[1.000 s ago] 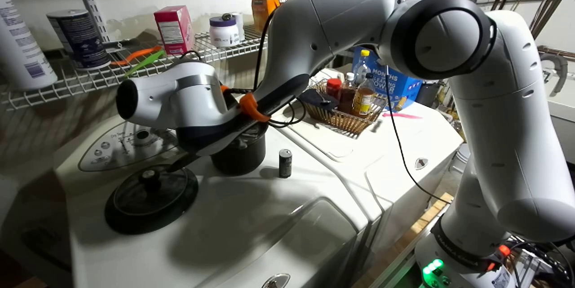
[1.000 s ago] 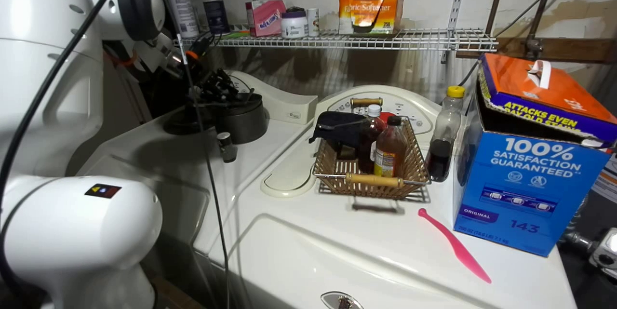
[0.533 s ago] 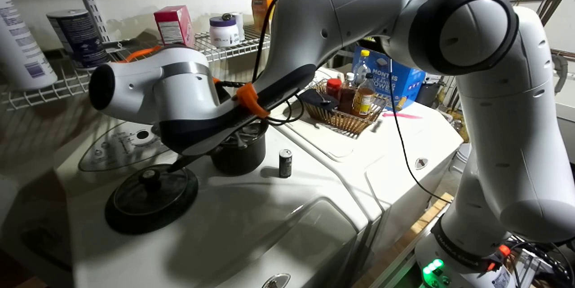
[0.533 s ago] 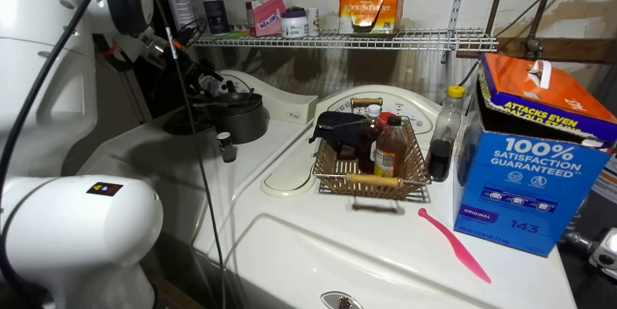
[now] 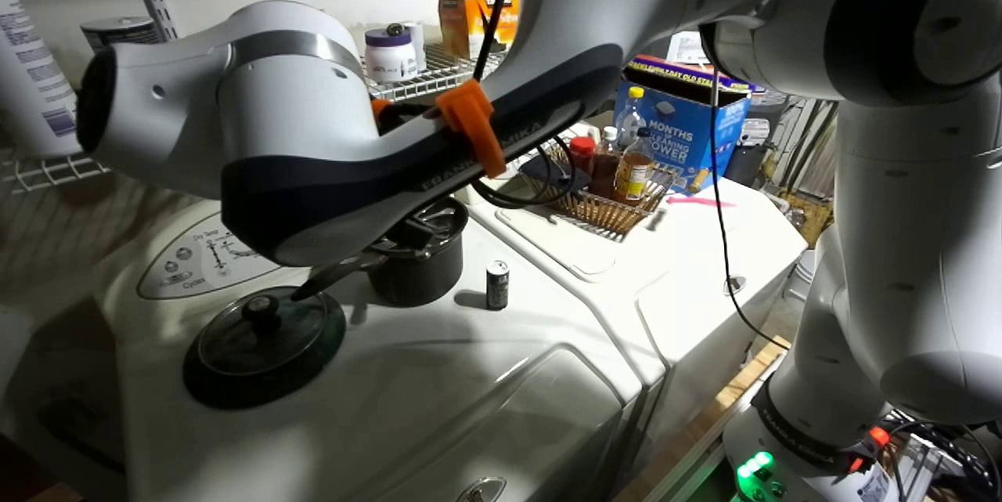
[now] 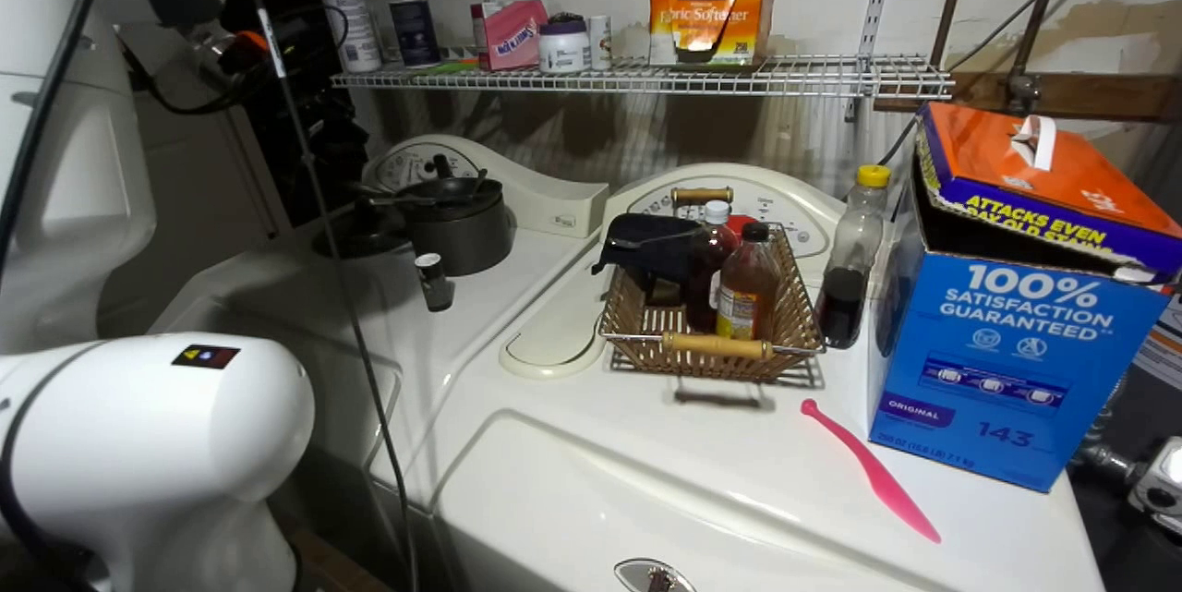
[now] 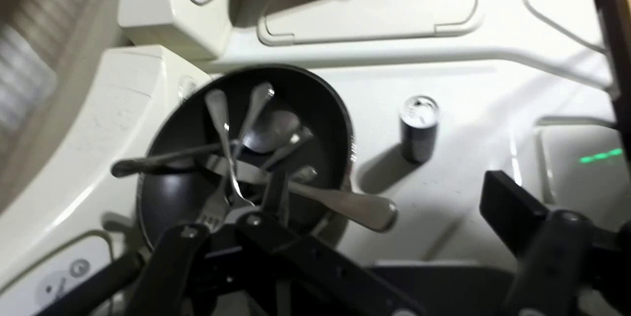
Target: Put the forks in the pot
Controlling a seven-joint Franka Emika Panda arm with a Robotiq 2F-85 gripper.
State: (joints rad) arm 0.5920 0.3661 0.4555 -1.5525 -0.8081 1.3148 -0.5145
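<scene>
In the wrist view the dark round pot (image 7: 323,109) stands on the white appliance top, seen from above. Metal cutlery lies crossed inside it. A fork (image 7: 213,212) shows its prongs low in the pot; a spoon (image 7: 271,131) lies deeper. One wide handle (image 7: 365,207) juts out over the rim; its other end is covered, so its kind cannot be told. My gripper (image 7: 394,202) is open wide with nothing gripped. Its left fingertip overlaps the pot in the picture, its right one is over the white top. In an exterior view the pot (image 6: 471,241) shows utensils across its rim.
A small can (image 7: 419,131) stands close to the pot. The round lid (image 5: 235,361) lies beside it, under the pot's handle (image 5: 333,275). A wire shelf (image 6: 637,79) runs above. A basket (image 6: 619,343) with bottles and a blue box (image 6: 1007,389) stand farther along.
The gripper has lifted and drawn away from above the pot, leftward in an exterior view. The cutlery stays in the pot. The arm now blocks more of the shelf.
</scene>
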